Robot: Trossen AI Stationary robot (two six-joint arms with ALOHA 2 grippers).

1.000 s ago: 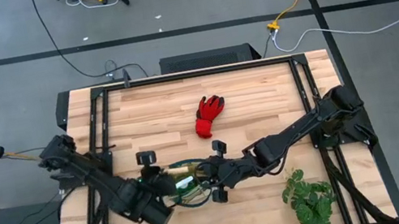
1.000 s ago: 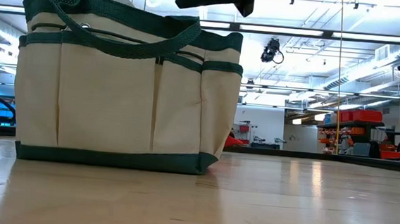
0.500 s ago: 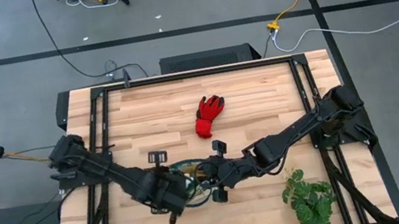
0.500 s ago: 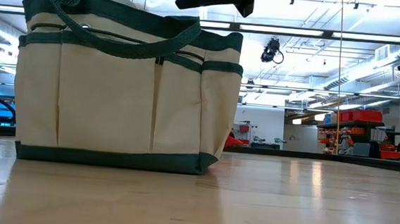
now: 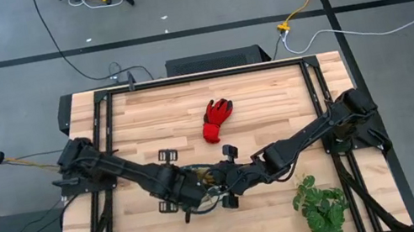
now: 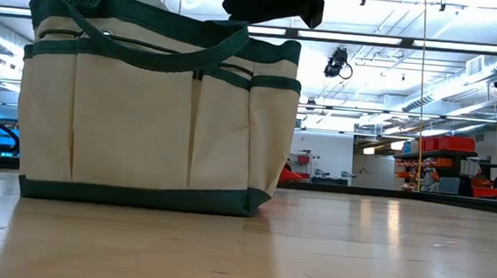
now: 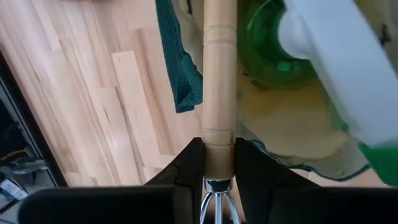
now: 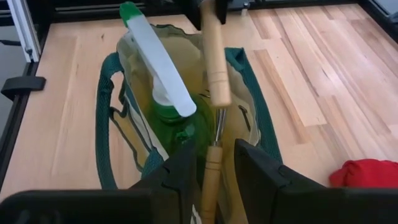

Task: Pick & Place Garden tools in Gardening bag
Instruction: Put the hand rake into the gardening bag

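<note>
The cream gardening bag (image 6: 145,114) with green trim stands on its base on the table, mouth up (image 8: 109,124). In it stands the green spray bottle (image 8: 171,115), white nozzle up. A wooden-handled rake (image 8: 210,174) also stands in it, metal shaft down. My left gripper (image 7: 219,146) is shut on the second rake (image 8: 214,56) over the bag's mouth. My right gripper (image 8: 216,152) hovers narrowly open above the bag's other end, the bagged rake's handle showing below its gap. The red glove (image 5: 216,119) lies flat farther back. The shears are not in view. My left gripper pinches the rake's wooden handle at its metal-neck end (image 7: 219,155) between its two fingers. The handle (image 7: 219,74) runs on forward along the fingers and the metal neck (image 7: 214,199) points back toward the wrist. The rake is lifted clear, its free end over the bag's mouth.
A leafy green plant (image 5: 321,203) sits at the near right of the table. Dark frame rails (image 5: 103,134) run along the table's left, right and far edges. Bare wood lies to the far left of the bag.
My left gripper has lowered the rake and turned it. It has come down by the bag's mouth, close to my right gripper. It has stayed shut on the handle.
</note>
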